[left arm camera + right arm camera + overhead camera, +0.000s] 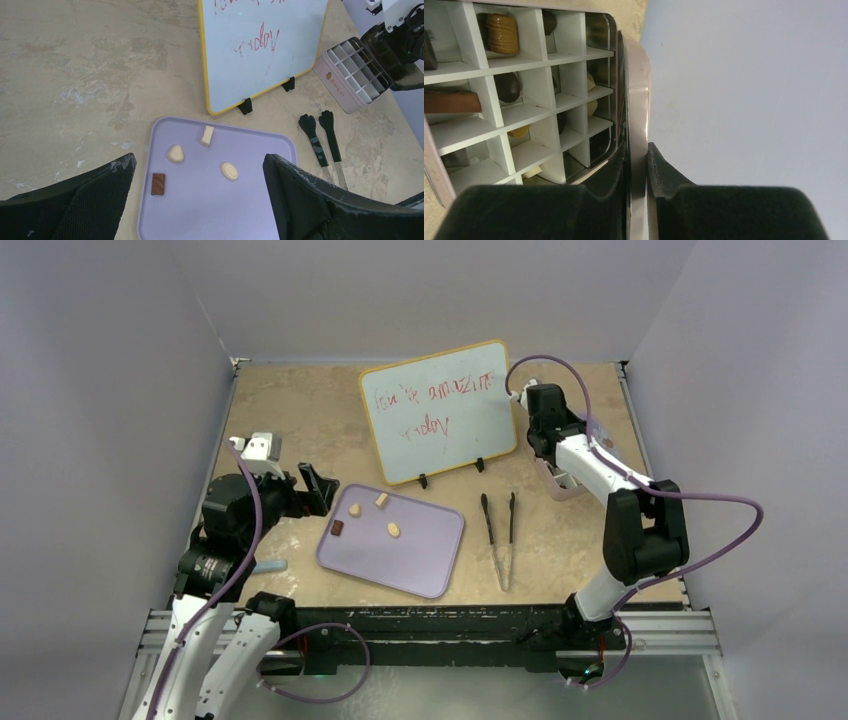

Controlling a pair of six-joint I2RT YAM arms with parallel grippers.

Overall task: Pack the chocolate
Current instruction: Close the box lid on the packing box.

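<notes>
Several chocolate pieces lie on the lavender tray [430, 560]: a brown bar [158, 183], a cream heart [175, 153], a pale block [207, 135] and a cream swirl oval [229, 171]. My left gripper [199, 160] hovers open above the tray's left part [310, 488], with nothing between its fingers. At the right, my right gripper [637, 150] is shut on the edge of the raised lid of the pale pink gridded box [636, 90], which the left wrist view shows tilted [350, 75]. Its cells hold more chocolate, such as a tan ribbed piece [502, 32] and a dark one [508, 86].
A yellow-framed whiteboard [440, 410] with red writing stands behind the tray. Black-handled tongs [500, 530] lie to the right of the tray. A small pale blue item [268, 565] lies beside the left arm. Grey walls close in the table on three sides.
</notes>
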